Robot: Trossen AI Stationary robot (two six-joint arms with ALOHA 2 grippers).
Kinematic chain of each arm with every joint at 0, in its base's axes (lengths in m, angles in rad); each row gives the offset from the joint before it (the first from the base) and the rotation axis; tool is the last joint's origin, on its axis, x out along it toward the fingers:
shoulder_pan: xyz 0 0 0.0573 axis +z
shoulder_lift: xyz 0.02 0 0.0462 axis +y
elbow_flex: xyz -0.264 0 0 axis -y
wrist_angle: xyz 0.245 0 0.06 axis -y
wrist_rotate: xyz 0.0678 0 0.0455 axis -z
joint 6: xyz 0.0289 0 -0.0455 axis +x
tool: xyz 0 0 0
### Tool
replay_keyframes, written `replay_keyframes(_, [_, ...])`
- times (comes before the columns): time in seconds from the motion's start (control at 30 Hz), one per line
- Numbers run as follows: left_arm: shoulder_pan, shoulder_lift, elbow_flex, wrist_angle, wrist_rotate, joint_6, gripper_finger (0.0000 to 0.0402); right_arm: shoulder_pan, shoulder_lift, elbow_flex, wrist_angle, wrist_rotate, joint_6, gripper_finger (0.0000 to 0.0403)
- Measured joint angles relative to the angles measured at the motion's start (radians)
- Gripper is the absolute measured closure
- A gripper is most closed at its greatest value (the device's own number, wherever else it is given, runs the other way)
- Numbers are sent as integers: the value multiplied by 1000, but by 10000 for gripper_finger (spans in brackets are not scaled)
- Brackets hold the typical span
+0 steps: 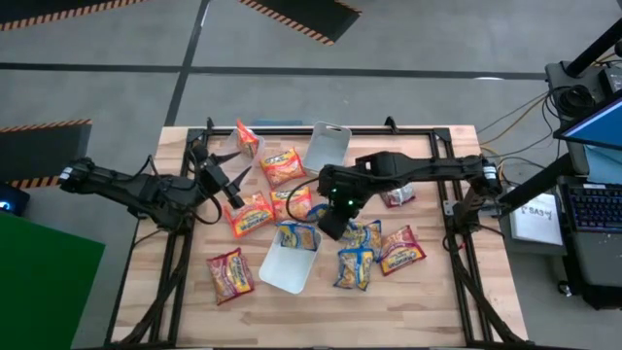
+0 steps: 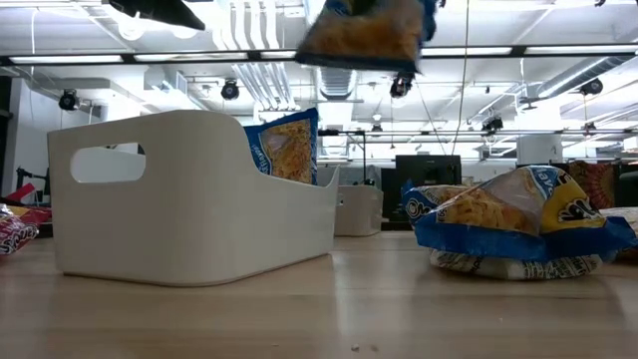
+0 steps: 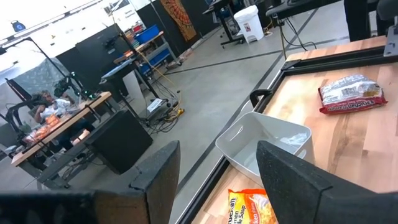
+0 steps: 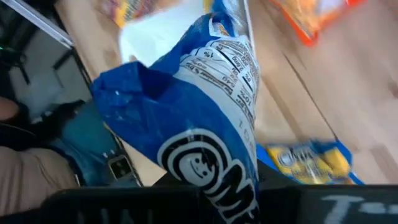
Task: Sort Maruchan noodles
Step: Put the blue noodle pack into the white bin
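Wooden surface (image 1: 428,292): light plank top carrying all items below.

Near tray (image 1: 288,264): white, rectangular, at the front centre of the surface; one blue-and-yellow packet (image 1: 296,235) leans inside its far end.

Far tray (image 1: 326,146): light grey, rectangular, at the back edge. A third tray (image 1: 233,148) stands back left with an orange packet upright (image 1: 247,136) against it.

Right arm: reaches in from the right, its right gripper (image 1: 330,224) just beside the near tray's far right corner, above the surface. The gripper is clamped on a lifted blue packet (image 4: 205,124), which hangs clear of the wood in the low view.

Left arm: extends from the left, its left gripper (image 1: 229,183) raised over the left-centre packets, fingers (image 3: 155,177) apart and holding nothing.

Orange packets, flat: one near the far tray (image 1: 282,166), one under the left gripper (image 1: 249,214), one beside it (image 1: 292,201).

Blue-and-yellow packets, flat: two right of the near tray (image 1: 355,266).

Dark red packets: front left (image 1: 229,275), right centre (image 1: 400,250); a pale-backed one (image 1: 397,196) lies under the right arm.
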Motion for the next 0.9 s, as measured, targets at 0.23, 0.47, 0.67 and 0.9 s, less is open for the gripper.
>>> replay_keyframes(0.23, [0,-7,0,-6,0,-3,206,34,94,89,110,-3,-15,390])
replay_keyframes(0.47, [-12,-27,0,-30,0,-9,206,37,230,219,100,-5,-96,390])
replay_keyframes(0.67, [-35,-72,0,-60,0,-27,206,37,324,314,89,-10,-169,390])
replay_keyframes(0.9, [-44,-125,-3,-106,0,-68,206,37,406,325,86,-59,-183,390])
